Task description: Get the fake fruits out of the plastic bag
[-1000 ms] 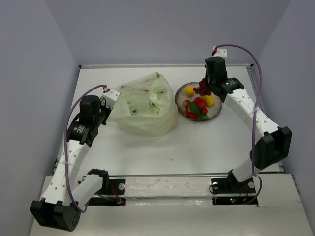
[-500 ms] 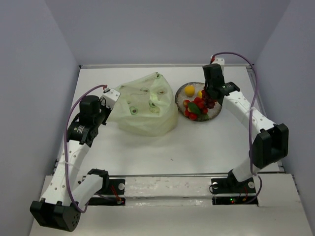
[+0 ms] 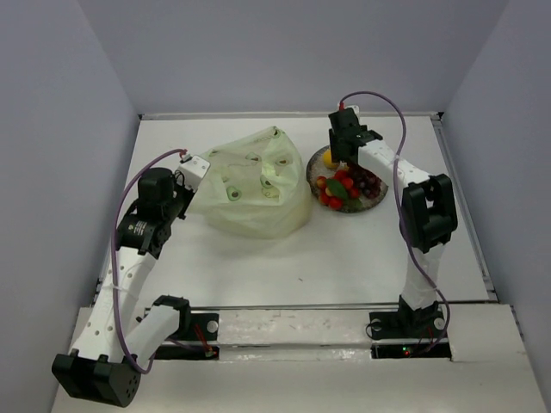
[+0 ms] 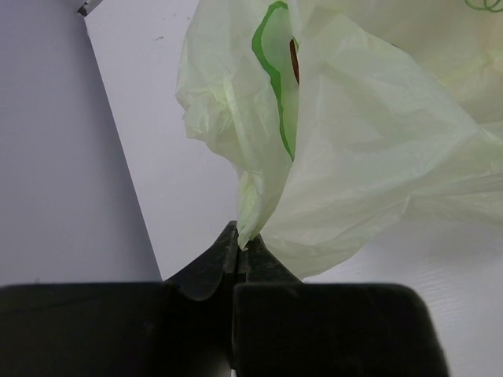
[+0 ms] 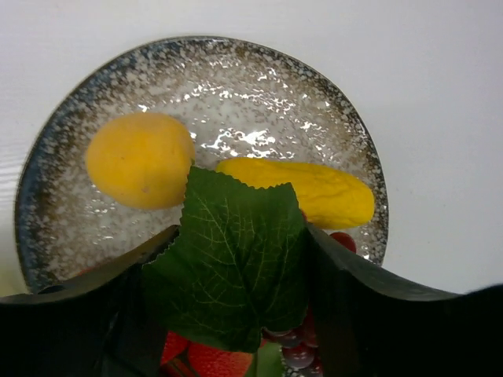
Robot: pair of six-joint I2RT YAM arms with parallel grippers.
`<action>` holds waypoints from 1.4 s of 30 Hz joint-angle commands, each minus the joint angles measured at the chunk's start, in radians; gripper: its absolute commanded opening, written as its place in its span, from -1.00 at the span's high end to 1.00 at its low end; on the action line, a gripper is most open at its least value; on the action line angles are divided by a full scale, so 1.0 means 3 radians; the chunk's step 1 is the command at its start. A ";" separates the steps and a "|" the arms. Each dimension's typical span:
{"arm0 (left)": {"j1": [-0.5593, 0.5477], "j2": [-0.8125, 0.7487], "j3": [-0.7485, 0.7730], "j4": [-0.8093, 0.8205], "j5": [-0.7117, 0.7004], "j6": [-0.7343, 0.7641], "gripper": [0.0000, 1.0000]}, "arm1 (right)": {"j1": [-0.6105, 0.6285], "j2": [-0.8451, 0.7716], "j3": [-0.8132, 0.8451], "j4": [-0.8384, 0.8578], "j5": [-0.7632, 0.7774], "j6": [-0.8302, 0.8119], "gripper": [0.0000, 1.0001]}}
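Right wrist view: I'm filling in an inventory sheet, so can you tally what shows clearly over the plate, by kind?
Yellow rounded fruit: 1
Yellow oblong fruit: 1
Green leaf: 1
Total: 3
Red pieces and purple grapes at the bottom edge are mostly hidden, so not counted.

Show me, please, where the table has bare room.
Free: the broad table strip between the plastic bag and the near edge, and the far strip behind the bag. Crowded: the plate, piled with fake fruits, close beside the bag.
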 commanded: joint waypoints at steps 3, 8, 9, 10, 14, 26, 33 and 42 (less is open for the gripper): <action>-0.0014 -0.0111 0.0082 0.0024 0.0043 0.0069 0.99 | 0.0000 0.0031 0.0476 -0.0245 -0.0306 -0.0166 -0.67; -0.0009 -0.0116 0.0108 0.0039 0.0104 0.0079 0.99 | 0.0240 0.0005 0.0960 -0.0485 -0.0240 -0.0356 -0.90; -0.0014 -0.0106 0.0113 0.0039 0.0130 0.0074 0.99 | 0.0331 -0.0005 0.1103 -0.0632 -0.0194 -0.0351 -0.95; -0.0014 -0.0100 0.0113 0.0044 0.0150 0.0069 0.99 | 0.0393 -0.0005 0.1272 -0.0720 -0.0153 -0.0341 -0.96; -0.0014 -0.0116 0.0082 0.0070 0.0161 0.0043 0.99 | 0.0852 -0.0071 0.2198 -0.1043 0.0164 -0.0417 -0.96; -0.0014 -0.0172 0.0082 0.0147 0.0319 -0.0212 0.99 | 0.1646 -0.0297 0.0988 -0.0030 -0.1712 0.0794 0.28; -0.0014 -0.0294 -0.0065 0.0152 0.0223 -0.0172 0.99 | 0.1677 -0.0057 0.0472 -0.0177 -0.1437 0.0871 0.52; -0.0014 -0.0356 -0.0235 0.0172 0.0212 -0.0049 0.99 | 0.1927 -0.0113 0.0052 -0.1017 -0.0270 0.0825 0.62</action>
